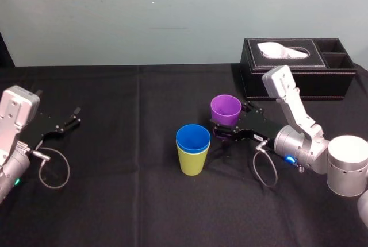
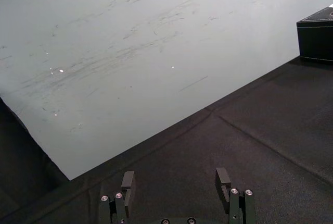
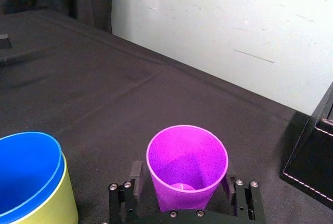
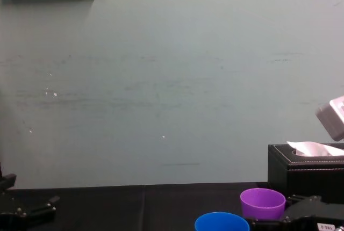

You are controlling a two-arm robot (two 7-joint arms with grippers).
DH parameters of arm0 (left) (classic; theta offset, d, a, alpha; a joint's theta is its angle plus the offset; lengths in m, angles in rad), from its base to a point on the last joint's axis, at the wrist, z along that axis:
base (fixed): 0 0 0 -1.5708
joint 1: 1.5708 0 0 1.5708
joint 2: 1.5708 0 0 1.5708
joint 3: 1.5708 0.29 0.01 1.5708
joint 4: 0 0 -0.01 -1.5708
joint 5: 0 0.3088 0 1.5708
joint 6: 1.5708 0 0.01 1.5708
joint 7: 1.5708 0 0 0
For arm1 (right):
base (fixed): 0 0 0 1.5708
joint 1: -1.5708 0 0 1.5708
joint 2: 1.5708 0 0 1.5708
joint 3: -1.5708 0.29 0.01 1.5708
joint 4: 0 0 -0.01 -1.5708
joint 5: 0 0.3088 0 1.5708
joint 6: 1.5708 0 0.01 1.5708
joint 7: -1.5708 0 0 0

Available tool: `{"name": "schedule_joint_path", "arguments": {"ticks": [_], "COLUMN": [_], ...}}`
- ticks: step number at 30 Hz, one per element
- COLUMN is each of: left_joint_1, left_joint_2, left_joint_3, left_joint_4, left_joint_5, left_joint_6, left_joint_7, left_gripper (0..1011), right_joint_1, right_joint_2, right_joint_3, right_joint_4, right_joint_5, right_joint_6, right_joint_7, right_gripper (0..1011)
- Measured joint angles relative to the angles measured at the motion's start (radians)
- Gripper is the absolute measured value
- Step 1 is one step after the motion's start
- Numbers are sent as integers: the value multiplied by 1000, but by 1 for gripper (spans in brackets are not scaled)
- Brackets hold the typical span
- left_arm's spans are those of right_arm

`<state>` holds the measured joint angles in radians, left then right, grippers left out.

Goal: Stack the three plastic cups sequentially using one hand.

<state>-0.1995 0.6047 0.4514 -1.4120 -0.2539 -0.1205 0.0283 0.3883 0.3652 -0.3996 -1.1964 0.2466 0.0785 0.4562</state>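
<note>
From the head view, the purple cup (image 1: 225, 109) stands just in front of the tissue box (image 1: 299, 80), off its left end. The blue cup (image 1: 193, 138) is already nested in the yellow-green cup (image 1: 191, 163), farther forward and left of the box again. The right gripper (image 1: 230, 123) reaches in low around the purple cup. The left gripper (image 1: 73, 118) lies parked on the bench (image 1: 126, 201), far to the left of the box.

In the left wrist view, the left gripper (image 2: 175, 178) is spread and holds nothing, with a corner of the tissue box (image 2: 316, 39) well beyond it.

In the right wrist view, the right gripper's fingers (image 3: 136, 171) are spread to either side of the purple cup's (image 3: 187, 166) lower wall. A thin gap shows on one side, so I judge it is not yet pinched.

In the chest view, the purple cup's rim (image 4: 262, 203) sits beside the box's left face, and the blue rim (image 4: 221, 222) is lower and farther left.

The risks from here:
- **Slipping on closing:** closing so low on a smooth taper could squeeze the cup upward or let it slip.
- **Uneven closing:** if one side touches first, it may nudge the cup over.
- **Carrying across:** the cup's base could clip the blue rim and topple the light pair.
- **Tilted release:** a cup let go at a tilt would sit crooked in the stack.
</note>
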Motion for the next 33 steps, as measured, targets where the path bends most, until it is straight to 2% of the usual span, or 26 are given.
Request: {"name": "schedule_joint_path", "arguments": {"ticks": [7,10,28,33], "left_joint_1": [0,0,0,0], "left_joint_2": [0,0,0,0], "left_joint_3": [0,0,0,0], "left_joint_4": [0,0,0,0], "left_joint_5": [0,0,0,0], "left_joint_6": [0,0,0,0], "left_joint_7": [0,0,0,0], "left_gripper": [1010,1010,1010,1010], "right_joint_1": [0,-1,-3,-20], "right_joint_2": [0,1,1,8], "right_joint_3": [1,1,2,19], "right_joint_4": [0,-1,-3,-38], "right_joint_5": [0,0,2,15], "right_joint_6": [0,0,0,7], "right_joint_7": [0,0,-1,-5], "right_gripper": [791,759,722,723]}}
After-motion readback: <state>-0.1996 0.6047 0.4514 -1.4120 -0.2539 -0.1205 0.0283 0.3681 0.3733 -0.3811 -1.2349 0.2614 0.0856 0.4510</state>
